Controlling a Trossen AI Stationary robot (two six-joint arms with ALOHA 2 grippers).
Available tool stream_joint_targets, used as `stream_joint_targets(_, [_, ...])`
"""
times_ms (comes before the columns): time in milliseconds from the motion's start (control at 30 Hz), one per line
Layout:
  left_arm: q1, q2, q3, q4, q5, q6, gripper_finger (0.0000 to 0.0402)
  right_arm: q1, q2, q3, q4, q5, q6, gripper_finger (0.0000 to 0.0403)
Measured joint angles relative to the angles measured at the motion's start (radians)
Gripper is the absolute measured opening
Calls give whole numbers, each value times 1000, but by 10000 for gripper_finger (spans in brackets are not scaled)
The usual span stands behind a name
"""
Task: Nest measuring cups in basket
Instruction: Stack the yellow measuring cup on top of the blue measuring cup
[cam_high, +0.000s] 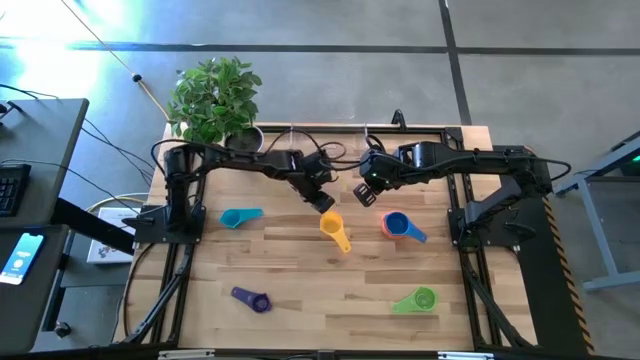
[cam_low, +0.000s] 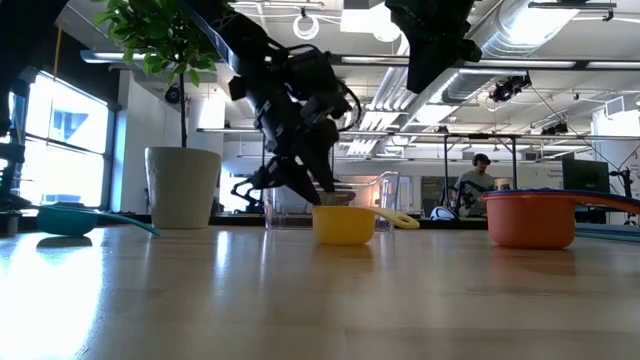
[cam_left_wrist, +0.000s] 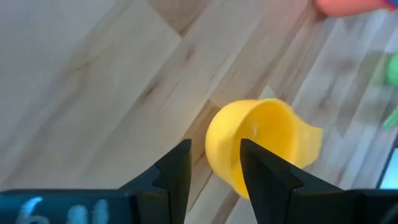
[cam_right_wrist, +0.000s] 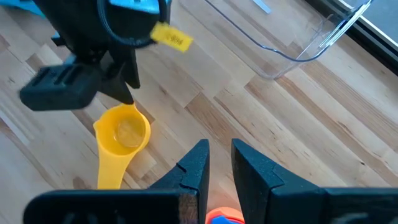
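Observation:
A yellow cup (cam_high: 333, 227) stands upright on the table's middle; it also shows in the low view (cam_low: 343, 223). My left gripper (cam_high: 325, 201) is open right above the cup's far rim (cam_left_wrist: 214, 140), one finger over the hollow and one outside. My right gripper (cam_high: 366, 191) hangs empty above the table, its fingers a little apart (cam_right_wrist: 221, 165), between the yellow cup and an orange cup with a blue cup in it (cam_high: 397, 225). The teal (cam_high: 240, 217), purple (cam_high: 252, 298) and green (cam_high: 417, 299) cups lie apart on the table. The clear basket (cam_right_wrist: 292, 37) stands at the far edge. My left gripper comes at the yellow cup slanting from above and from the far left. Its fingertips (cam_right_wrist: 126, 92) stand on either side of the cup's far rim wall (cam_right_wrist: 124, 111). I cannot tell whether they touch it. The cup stands on the table.
A white plant pot with a leafy plant (cam_high: 215, 95) stands at the far left corner, next to the basket (cam_low: 385, 200). The two arms' wrists are close together over the far middle. Bare wood lies along the near edge between the purple and green cups.

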Motion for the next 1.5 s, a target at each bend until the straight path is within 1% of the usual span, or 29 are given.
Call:
stream_joint_targets(100, [6,-38,0,-9,0,7,127,0,0,0,0,-2,2,59])
stream_joint_targets(267, [2,-120,0,-26,-2,18,127,0,0,0,2,-69,20,59])
stream_joint_targets(433, [-7,-223,0,-96,-26,34,127,0,0,0,2,-109,20,59])
stream_joint_targets(533, [-18,-298,0,-178,-81,38,126,0,0,0,4,-136,20,59])
stream_joint_targets(700, [-48,-426,0,-314,-206,52,126,15,0,0,16,-148,1,69])
stream_joint_targets(800, [-76,-496,0,-396,-279,42,126,35,0,0,51,-144,-3,84])
stream_joint_targets(1000, [-141,-609,0,-535,-409,-35,126,60,0,0,117,-139,-2,119])
stream_joint_targets(1133, [-186,-661,0,-629,-471,-101,126,67,12,0,142,-124,0,124])
stream_joint_targets(1300, [-242,-697,0,-734,-545,-180,126,67,74,0,166,-125,-7,124])
stream_joint_targets(1400, [-274,-705,0,-761,-574,-219,126,67,113,0,183,-130,-27,124])
stream_joint_targets(1500, [-304,-706,0,-778,-601,-238,126,67,154,0,203,-160,-33,124])
